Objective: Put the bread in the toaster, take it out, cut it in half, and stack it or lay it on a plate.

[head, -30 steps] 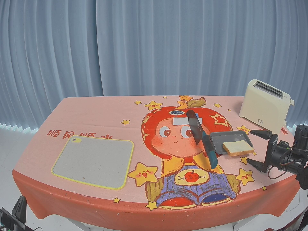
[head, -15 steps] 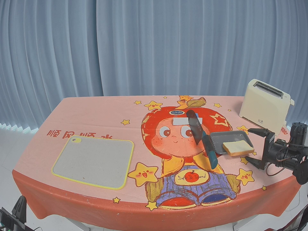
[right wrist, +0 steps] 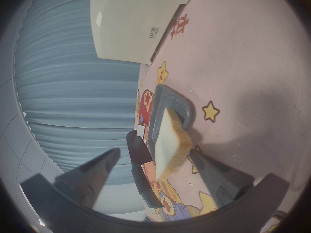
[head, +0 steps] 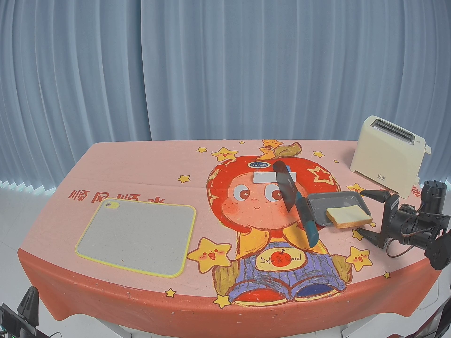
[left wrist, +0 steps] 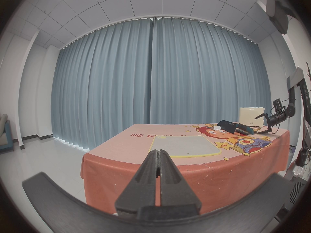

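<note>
Two-arm toasting task, opening stage: approach to the slice.

Nearest, the left gripper [left wrist: 158, 154] hangs low off the near left corner of the table [head: 141, 165], its jaws pressed together and holding nothing. On the near left of the cloth lies the grey, yellow-rimmed cutting board [head: 136, 235], bare.

At the right edge the right gripper [head: 361, 212] is level with the table top, turned on its side, its jaws spread wide. The slice of bread [head: 347, 215] lies partly between them, propped on the near right corner of the dark grey tray [head: 329, 200] and overhanging it. No finger appears to touch the slice. The tips have passed its near edge.

The teal-handled knife [head: 305, 217] rests against the tray's left rim, its blade pointing away. Farthest, the cream toaster [head: 387, 156] stands at the far right, slot upward.

Likely faults:
- One finger meeting the tilted, overhanging slice before the other would pivot it or tip it off the rim.
- The lower finger, close to the cloth, could snag the fabric.
- A push along the slice could slide the tray into the knife handle.
- A hard squeeze would crush the soft crumb.
- A skewed hold would leave the slice misaligned with the narrow slot.
</note>
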You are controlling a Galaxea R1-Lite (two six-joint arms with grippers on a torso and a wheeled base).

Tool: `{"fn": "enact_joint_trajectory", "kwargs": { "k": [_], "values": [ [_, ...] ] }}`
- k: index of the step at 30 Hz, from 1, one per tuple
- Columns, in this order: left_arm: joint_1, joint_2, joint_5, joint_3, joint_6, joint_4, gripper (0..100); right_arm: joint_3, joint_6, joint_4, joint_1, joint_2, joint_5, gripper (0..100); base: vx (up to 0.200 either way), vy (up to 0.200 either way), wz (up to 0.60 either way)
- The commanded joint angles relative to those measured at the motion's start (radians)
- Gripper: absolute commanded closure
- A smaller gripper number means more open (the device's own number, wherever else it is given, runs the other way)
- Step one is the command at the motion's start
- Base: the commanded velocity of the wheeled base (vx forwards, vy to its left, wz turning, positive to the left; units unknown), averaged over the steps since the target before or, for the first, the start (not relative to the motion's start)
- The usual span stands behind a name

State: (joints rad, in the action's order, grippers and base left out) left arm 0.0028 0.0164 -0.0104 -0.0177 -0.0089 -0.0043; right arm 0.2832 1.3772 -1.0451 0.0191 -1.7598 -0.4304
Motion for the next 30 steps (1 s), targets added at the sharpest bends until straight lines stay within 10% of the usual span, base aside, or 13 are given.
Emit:
{"fn": "enact_joint_trajectory", "kwargs": {
  "k": [1,30],
  "values": [
    [0.000,-0.006,0.000,0.018,0.000,0.000,100,-0.006,0.000,0.002,0.001,-0.009,-0.001,100,0.000,0.000,0.00],
    [0.000,-0.006,0.000,0.018,0.000,0.000,100,-0.002,-0.012,0.002,0.015,0.106,0.006,100,0.000,0.000,0.00]
  ]
}}
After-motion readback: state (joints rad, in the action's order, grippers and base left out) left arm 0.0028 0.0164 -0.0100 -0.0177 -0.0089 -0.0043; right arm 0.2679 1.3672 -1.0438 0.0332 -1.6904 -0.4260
